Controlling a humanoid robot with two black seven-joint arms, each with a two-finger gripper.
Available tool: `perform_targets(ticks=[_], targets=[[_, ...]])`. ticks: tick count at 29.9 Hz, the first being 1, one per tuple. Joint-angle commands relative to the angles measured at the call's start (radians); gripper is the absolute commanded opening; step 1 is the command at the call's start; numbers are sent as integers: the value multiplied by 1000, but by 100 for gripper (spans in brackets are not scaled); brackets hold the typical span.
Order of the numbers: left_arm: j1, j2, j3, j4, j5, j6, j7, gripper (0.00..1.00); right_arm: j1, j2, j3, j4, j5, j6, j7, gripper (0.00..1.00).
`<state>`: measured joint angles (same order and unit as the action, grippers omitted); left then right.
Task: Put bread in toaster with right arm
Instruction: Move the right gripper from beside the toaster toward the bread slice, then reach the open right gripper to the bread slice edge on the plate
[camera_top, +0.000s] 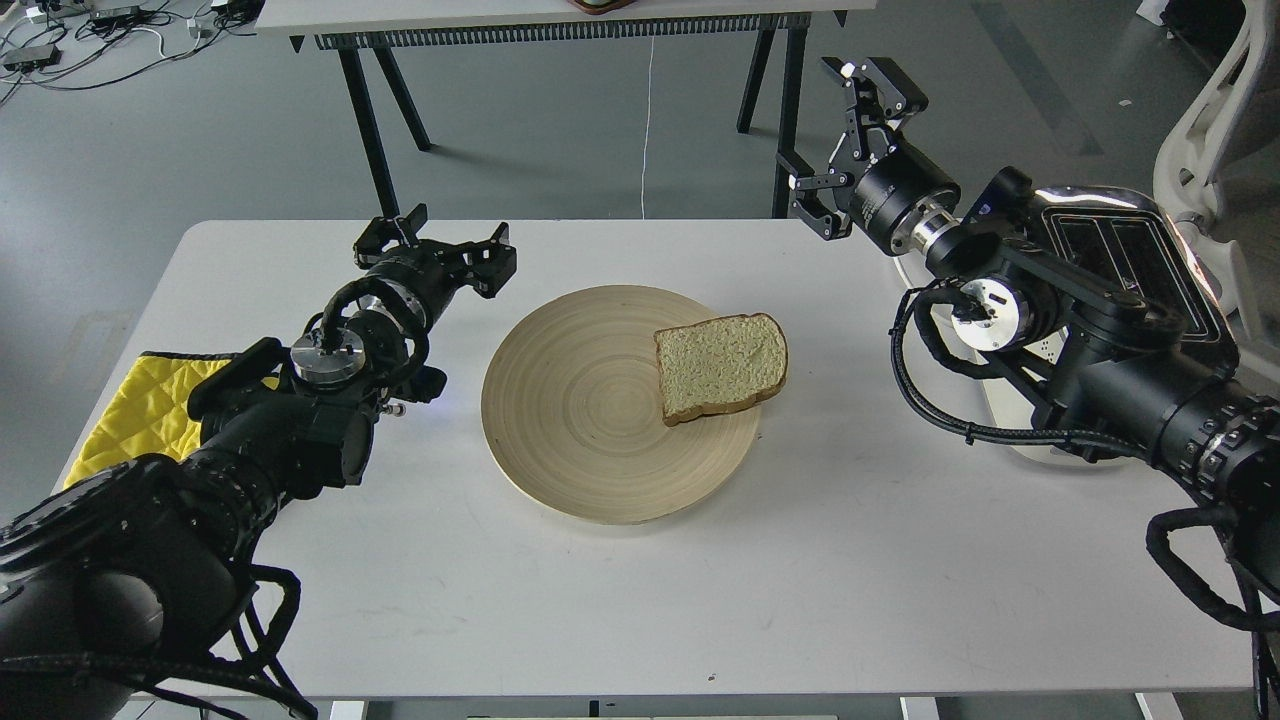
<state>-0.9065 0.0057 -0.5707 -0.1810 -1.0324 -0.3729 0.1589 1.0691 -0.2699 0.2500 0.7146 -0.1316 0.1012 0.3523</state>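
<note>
A: Head view first: where does the bread sit?

B: Flat on the right part of the round wooden plate, its right side sticking out past the plate's right rim. Nothing touches it.

A: And the toaster?

B: At the right edge of the white table, chrome top with both slots showing. The right arm crosses in front of it and hides most of its cream body.

A: The right gripper?

B: Raised past the table's far edge, well apart from the bread, fingers spread wide and holding nothing.

A: The left side?

B: The left gripper hovers over the table left of the plate, jaws parted, nothing between them. A yellow cloth lies by the left edge, partly under that arm.

A: Behind?

B: A second table's black legs and a thin white cable hanging down.
</note>
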Motion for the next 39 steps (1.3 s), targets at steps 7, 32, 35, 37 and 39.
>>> perform_targets(ticks=[7, 32, 35, 37, 39], targets=[[-2, 0, 0, 0, 0, 0, 1, 100, 120, -81, -419, 222, -45, -417, -13, 99], [-2, 0, 0, 0, 0, 0, -1, 100, 38, -154, -572, 371, 41, -526, -21, 99], [-2, 0, 0, 0, 0, 0, -1, 100, 26, -129, -578, 361, 36, -526, -21, 99], [-2, -1, 0, 0, 0, 0, -1, 100, 14, -109, -581, 356, 35, -525, -21, 99], [-2, 0, 0, 0, 0, 0, 1, 100, 3, -94, -581, 344, 27, -525, -23, 98]])
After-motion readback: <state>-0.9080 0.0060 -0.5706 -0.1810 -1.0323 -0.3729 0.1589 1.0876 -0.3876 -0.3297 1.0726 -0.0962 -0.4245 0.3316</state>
